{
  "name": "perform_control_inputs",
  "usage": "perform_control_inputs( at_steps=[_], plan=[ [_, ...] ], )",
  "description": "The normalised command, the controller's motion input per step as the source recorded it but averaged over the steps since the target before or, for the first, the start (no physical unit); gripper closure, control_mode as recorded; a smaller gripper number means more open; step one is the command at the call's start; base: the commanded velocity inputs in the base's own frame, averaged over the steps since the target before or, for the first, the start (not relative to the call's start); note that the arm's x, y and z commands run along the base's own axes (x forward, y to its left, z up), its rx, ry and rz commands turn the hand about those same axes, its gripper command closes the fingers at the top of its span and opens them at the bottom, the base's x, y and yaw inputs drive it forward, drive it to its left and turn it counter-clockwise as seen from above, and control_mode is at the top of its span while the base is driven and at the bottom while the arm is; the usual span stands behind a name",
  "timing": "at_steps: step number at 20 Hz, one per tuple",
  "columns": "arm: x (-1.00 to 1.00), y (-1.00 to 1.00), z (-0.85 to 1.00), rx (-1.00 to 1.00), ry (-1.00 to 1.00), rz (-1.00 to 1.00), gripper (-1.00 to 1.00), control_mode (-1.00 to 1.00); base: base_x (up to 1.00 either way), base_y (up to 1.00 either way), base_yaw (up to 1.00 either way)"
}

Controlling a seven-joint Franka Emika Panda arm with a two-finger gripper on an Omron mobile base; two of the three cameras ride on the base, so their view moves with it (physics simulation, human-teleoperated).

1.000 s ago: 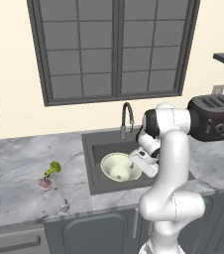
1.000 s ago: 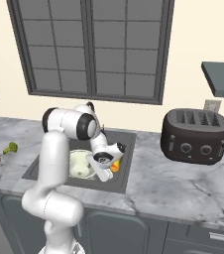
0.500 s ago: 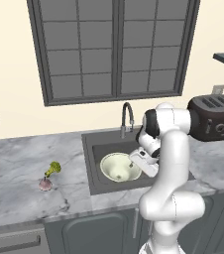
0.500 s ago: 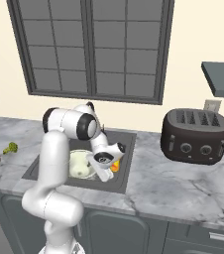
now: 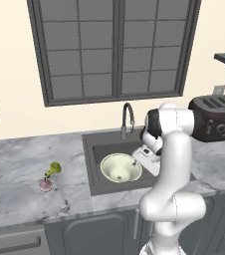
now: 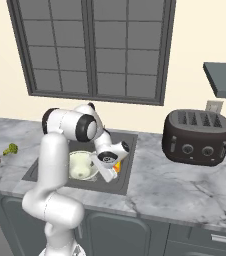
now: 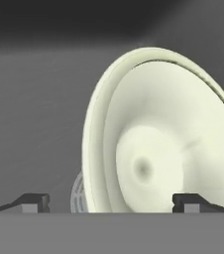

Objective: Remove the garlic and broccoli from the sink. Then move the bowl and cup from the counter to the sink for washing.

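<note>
The tool (image 7: 109, 201) is down in the sink (image 5: 95, 169), its two finger tips (image 7: 34, 202) standing wide apart with nothing between them. In the hand view the bowl (image 7: 158, 134) sits straight ahead of the tips, its open mouth turned toward the camera and its rim curving across the view; a part of the whitish drain disc (image 7: 77, 196) peeks out from behind the bowl's edge.

From the left base view the bowl (image 5: 120, 168) rests upright on the sink floor, mouth up, in the middle of the basin, with the white hand just to its right. From the right base view the bowl (image 6: 81, 166) lies left of the hand, and the cup (image 6: 116, 167) shows as a yellow and orange patch just beside the hand, toward the sink's right near corner; how it is tilted cannot be made out.

The dark gooseneck tap (image 5: 128, 117) rises at the far edge of the sink. On the bench (image 5: 20, 174), well to the left of the sink, the broccoli (image 5: 54, 169) lies with its floret toward the far right and its stalk slanting down to the near left, just beside the garlic (image 5: 45, 185), which sits nearer. A dark toaster (image 6: 197, 137) stands on the bench to the right of the sink.
</note>
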Motion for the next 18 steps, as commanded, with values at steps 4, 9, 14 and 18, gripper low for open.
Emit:
perform_control_inputs(
  at_steps=[4, 9, 14, 18],
  plan=[
    [0.0, -0.06, 0.32, 0.0, 0.0, 0.01, -1.0, -1.0, 0.0, 0.0, 0.0],
    [-0.03, -0.02, 0.35, 0.0, 0.0, 0.02, -1.0, -1.0, 0.0, 0.0, 0.0],
    [-0.11, -0.08, 0.31, 0.0, 0.0, 0.05, -1.0, -1.0, 0.0, 0.0, 0.0],
    [-0.13, -0.06, 0.31, 0.0, 0.0, 0.06, -1.0, -1.0, 0.0, 0.0, 0.0]
  ],
)
